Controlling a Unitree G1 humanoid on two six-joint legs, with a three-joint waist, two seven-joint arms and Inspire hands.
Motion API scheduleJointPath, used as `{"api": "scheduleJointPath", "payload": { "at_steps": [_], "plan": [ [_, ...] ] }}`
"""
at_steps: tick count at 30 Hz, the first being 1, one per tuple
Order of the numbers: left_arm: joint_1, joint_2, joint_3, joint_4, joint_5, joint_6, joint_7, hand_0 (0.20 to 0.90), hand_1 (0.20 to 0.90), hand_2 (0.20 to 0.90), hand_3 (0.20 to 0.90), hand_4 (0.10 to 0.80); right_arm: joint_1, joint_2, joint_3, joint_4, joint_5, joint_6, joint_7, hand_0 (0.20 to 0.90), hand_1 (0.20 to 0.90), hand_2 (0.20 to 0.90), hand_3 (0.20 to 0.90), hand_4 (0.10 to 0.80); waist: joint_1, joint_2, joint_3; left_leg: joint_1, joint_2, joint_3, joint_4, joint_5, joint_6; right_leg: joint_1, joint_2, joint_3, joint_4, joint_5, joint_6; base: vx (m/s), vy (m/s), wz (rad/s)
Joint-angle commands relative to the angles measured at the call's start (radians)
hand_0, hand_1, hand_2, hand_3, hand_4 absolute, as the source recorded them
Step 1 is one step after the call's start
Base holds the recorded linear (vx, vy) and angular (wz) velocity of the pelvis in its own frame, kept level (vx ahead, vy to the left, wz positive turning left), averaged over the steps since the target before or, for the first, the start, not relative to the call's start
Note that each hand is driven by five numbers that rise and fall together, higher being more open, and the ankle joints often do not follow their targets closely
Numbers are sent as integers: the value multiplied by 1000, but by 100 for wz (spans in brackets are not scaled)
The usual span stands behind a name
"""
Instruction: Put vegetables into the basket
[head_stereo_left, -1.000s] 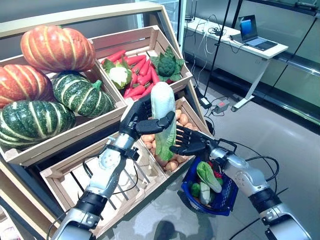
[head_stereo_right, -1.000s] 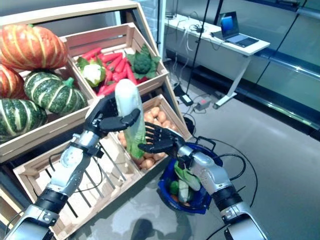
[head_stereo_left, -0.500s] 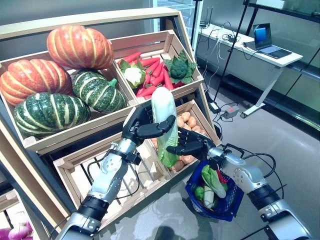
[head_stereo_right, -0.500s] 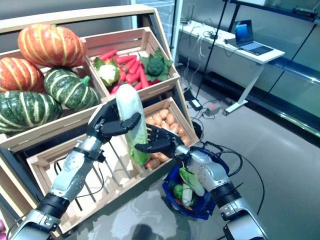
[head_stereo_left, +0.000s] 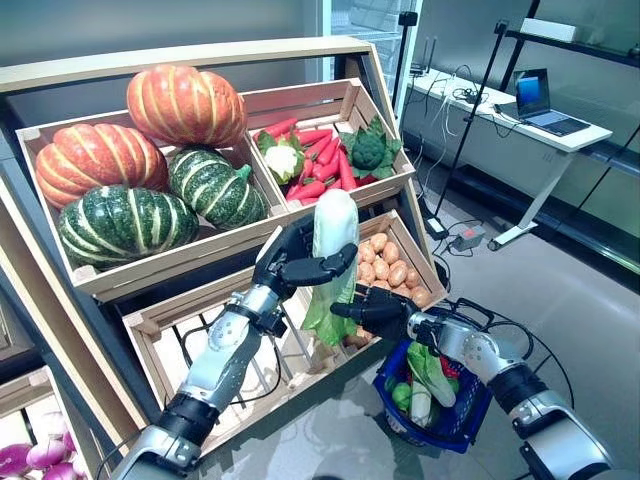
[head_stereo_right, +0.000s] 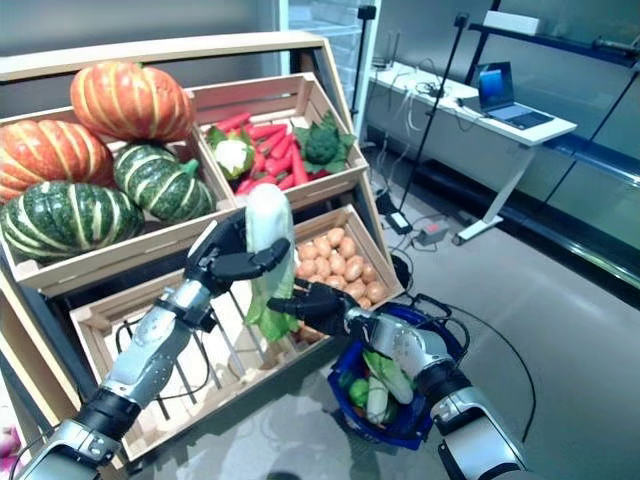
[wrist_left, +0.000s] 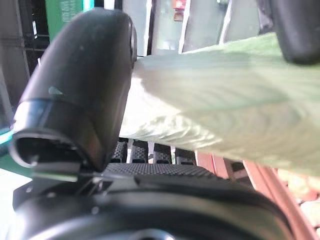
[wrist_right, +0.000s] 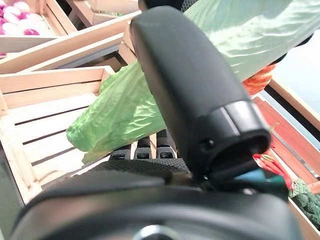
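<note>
A long pale green Chinese cabbage (head_stereo_left: 333, 225) stands upright in the air in front of the shelf, white stem up and leaves hanging down. My left hand (head_stereo_left: 290, 262) is shut on its middle, thumb across the front. Just below, my right hand (head_stereo_left: 378, 308) is open, and the leafy end (wrist_right: 115, 115) lies across its palm past the thumb. A blue basket (head_stereo_left: 458, 424) hangs under my right forearm, holding leafy greens (head_stereo_left: 430, 365) and other vegetables. In the left wrist view the cabbage (wrist_left: 225, 120) fills the space beyond the thumb.
The wooden shelf holds crates: orange and green pumpkins (head_stereo_left: 185, 105) upper left, red peppers with cauliflower and a green head upper right, potatoes (head_stereo_left: 390, 265) lower right, a slatted crate (head_stereo_left: 190, 340) lower left. A desk with a laptop (head_stereo_left: 520, 110) stands back right.
The camera has shifted, so the shelf shows further right. My right hand has moved in under the cabbage's leafy end, its fingers still spread. My left hand still holds the cabbage.
</note>
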Motion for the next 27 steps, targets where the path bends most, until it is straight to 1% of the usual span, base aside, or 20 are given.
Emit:
{"api": "scheduleJointPath", "payload": {
  "at_steps": [1, 7, 16, 17, 18, 19, 20, 21, 27],
  "plan": [
    [-121, -93, -82, -115, -100, -79, -113, 300, 300, 300, 300, 400, -181, 126, 0, 15, 160, -86, 86, 300, 300, 300, 300, 400, 6, 0, -69, -25, -39, 27, 0, -50, 43, -32, -8, -2, 0, 23, -50, 0, 0, 0],
    [-98, -92, -94, -107, -113, -62, -141, 300, 300, 300, 300, 400, -183, 99, -4, -7, 122, -103, 90, 300, 300, 300, 300, 400, 2, -1, -70, -26, -39, 29, 0, -50, 44, -37, -9, 7, 0, 25, -49, 0, 0, 0],
    [-91, -81, -109, -106, -108, -43, -127, 300, 300, 300, 300, 400, -205, 45, -8, 5, 94, -120, 61, 300, 300, 300, 300, 400, -5, -5, -66, -23, -37, 33, 0, -51, 45, -40, -9, 15, 0, 28, -49, 0, 0, 0],
    [-90, -80, -109, -102, -106, -41, -119, 340, 340, 340, 340, 427, -204, 39, -11, 5, 93, -120, 56, 300, 300, 300, 300, 400, -6, -5, -66, -22, -37, 34, 0, -51, 44, -39, -8, 17, 0, 29, -49, 0, 0, 0],
    [-88, -78, -106, -100, -106, -36, -117, 547, 547, 547, 547, 565, -201, 33, -14, 8, 89, -124, 55, 300, 300, 300, 300, 400, -7, -5, -66, -22, -37, 34, 0, -50, 44, -39, -8, 18, 0, 29, -49, 0, 0, 0],
    [-85, -76, -102, -97, -106, -34, -120, 585, 585, 585, 585, 590, -200, 28, -18, 12, 85, -126, 51, 300, 300, 300, 300, 400, -7, -5, -66, -22, -37, 35, 0, -50, 44, -39, -8, 19, 0, 29, -49, 0, 0, 0],
    [-80, -73, -97, -94, -108, -30, -125, 752, 752, 752, 752, 701, -195, 22, -23, 12, 82, -127, 46, 300, 300, 300, 300, 400, -8, -5, -65, -21, -36, 36, 0, -50, 44, -39, -8, 20, 0, 28, -50, 0, 0, 0],
    [-77, -71, -94, -93, -106, -28, -120, 900, 900, 900, 900, 800, -192, 18, -26, 11, 81, -127, 41, 300, 300, 300, 300, 400, -9, -5, -65, -20, -36, 37, 0, -51, 45, -38, -8, 20, 0, 29, -50, 0, 0, 0],
    [-46, -53, -57, -71, -81, -24, -110, 900, 900, 900, 900, 800, -151, -30, -61, 28, 60, -137, 29, 300, 300, 300, 300, 400, -14, -4, -62, -16, -32, 46, 0, -50, 43, -39, -7, 23, 0, 30, -49, 0, 0, 0]
  ]
}}
